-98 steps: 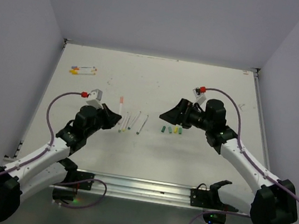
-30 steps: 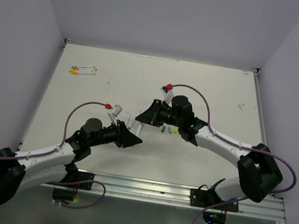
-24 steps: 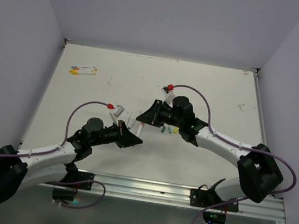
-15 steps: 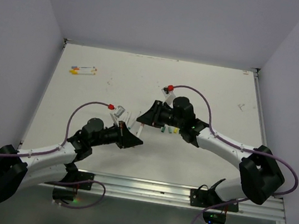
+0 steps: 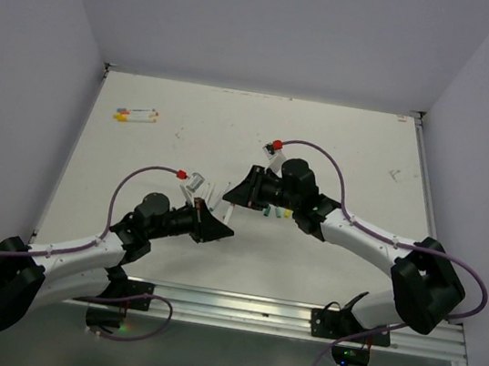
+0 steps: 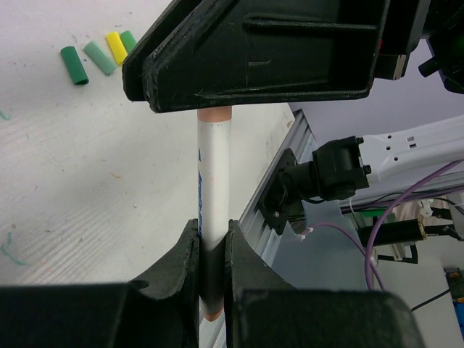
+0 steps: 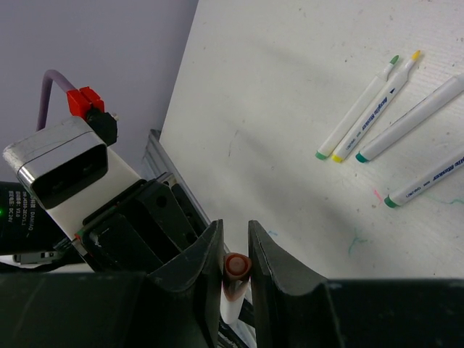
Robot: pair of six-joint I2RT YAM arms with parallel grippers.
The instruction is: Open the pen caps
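A white pen [image 6: 215, 167] is held off the table between both grippers, near the middle of the table. My left gripper [image 6: 214, 233] [image 5: 217, 226] is shut on the pen's barrel close to its lower end. My right gripper [image 7: 235, 230] [image 5: 232, 197] faces it and is closing on the orange-red pen cap [image 7: 237, 266] at the pen's other end. The cap sits on the pen. Several loose pen caps [image 6: 99, 57], green and yellow, lie in a row on the table [image 5: 341, 151].
Several uncapped pens [image 7: 377, 109] with green and yellow tips lie side by side on the table beyond the grippers. Three capped pens [image 5: 135, 114] lie at the far left. The metal rail [image 5: 235, 306] runs along the table's near edge.
Since the earliest frame both arms have come together at the middle of the table. Over the last second the left jaws closed on the pen; the arms hardly moved.
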